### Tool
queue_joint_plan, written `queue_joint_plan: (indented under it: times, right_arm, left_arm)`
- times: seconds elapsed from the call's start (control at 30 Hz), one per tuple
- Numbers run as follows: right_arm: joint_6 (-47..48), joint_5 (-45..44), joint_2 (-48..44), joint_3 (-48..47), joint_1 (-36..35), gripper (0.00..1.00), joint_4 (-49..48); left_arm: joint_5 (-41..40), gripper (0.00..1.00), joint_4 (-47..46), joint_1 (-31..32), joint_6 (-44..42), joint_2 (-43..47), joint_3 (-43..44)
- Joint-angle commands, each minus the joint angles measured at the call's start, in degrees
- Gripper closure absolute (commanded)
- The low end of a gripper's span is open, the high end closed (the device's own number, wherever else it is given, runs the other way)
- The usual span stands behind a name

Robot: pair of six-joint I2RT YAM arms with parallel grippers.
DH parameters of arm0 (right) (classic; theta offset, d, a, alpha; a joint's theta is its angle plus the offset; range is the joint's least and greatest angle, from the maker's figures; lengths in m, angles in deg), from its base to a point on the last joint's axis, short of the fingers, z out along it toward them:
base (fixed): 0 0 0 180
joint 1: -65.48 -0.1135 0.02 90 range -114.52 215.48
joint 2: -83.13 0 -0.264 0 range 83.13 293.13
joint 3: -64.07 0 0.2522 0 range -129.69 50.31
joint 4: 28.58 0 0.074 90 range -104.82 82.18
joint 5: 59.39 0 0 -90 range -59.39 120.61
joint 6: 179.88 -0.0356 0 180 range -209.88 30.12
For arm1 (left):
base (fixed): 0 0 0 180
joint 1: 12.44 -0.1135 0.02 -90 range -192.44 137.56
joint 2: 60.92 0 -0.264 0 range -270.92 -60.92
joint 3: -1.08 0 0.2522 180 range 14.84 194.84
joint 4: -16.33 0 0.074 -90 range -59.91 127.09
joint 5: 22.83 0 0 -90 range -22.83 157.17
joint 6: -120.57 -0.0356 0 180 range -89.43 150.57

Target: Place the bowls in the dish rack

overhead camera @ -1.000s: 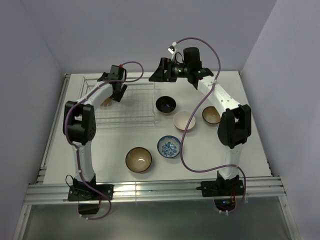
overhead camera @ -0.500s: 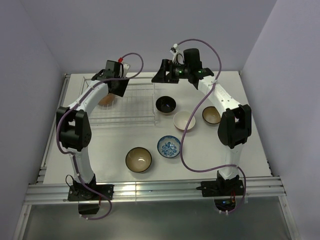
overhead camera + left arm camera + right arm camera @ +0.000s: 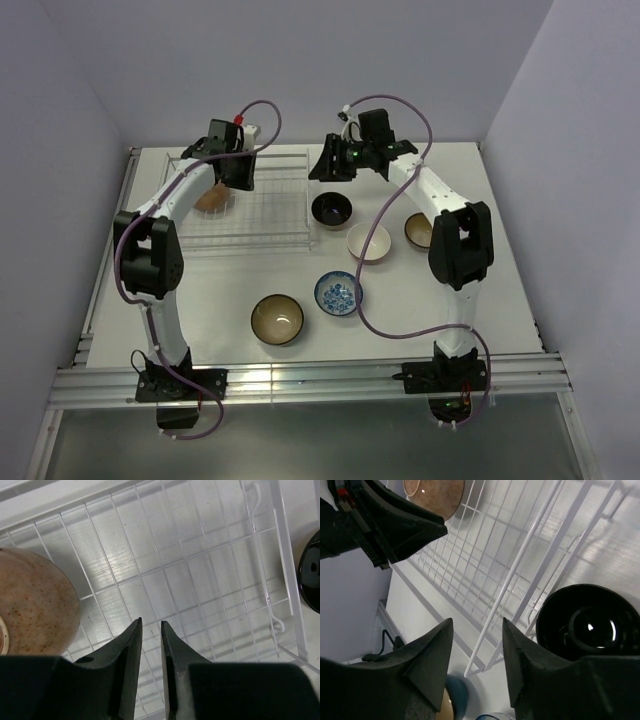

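Inside wire rack [image 3: 275, 215], speckled tan bowl [image 3: 35, 605]

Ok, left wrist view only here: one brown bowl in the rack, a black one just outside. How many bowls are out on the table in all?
Observer: Five: black bowl, white bowl, blue bowl, right tan bowl, front tan bowl.
Operator: Where's the right hand?
Observer: The right hand hangs above the right edge of the rack, next to the black bowl, jaws apart and empty.
Operator: And where in the rack is the brown one?
Observer: The brown bowl sits in the left half, the only bowl in it.
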Motion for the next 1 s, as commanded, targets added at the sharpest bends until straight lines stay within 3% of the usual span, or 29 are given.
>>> queue_joint_plan:
  times: [0.0,0.2,0.67,0.73,0.87,0.97]
  right_arm:
    - [-2.2,2.4,1.2,0.2,-0.8,0.5,-1.2]
    - [-5.7,4.0,3.8,0.0,-1.3,0.58,-3.5]
    - [-7.3,5.0,8.0,-1.8,-2.7,0.61,-4.3]
    - [-7.8,5.6,8.2,-1.6,-2.7,0.69,-4.6]
    - [-8.5,6.0,8.4,-1.4,-2.7,0.97,-5.1]
    - [-8.8,6.1,8.5,-1.3,-2.7,1.0,-5.3]
  left_arm:
    - [4.1,0.73,-0.4,-1.8,3.4,-0.4,1.6]
    - [4.5,0.73,-0.3,-2.8,3.8,-0.8,0.9]
    - [3.3,0.75,-0.1,-3.8,4.3,-1.8,-0.4]
    - [2.4,0.75,0.1,-4.1,4.3,-2.0,-0.6]
    - [0.3,0.77,1.1,-4.9,3.8,-2.5,-0.4]
    - [-1.5,0.8,1.9,-5.6,3.5,-3.3,0.2]
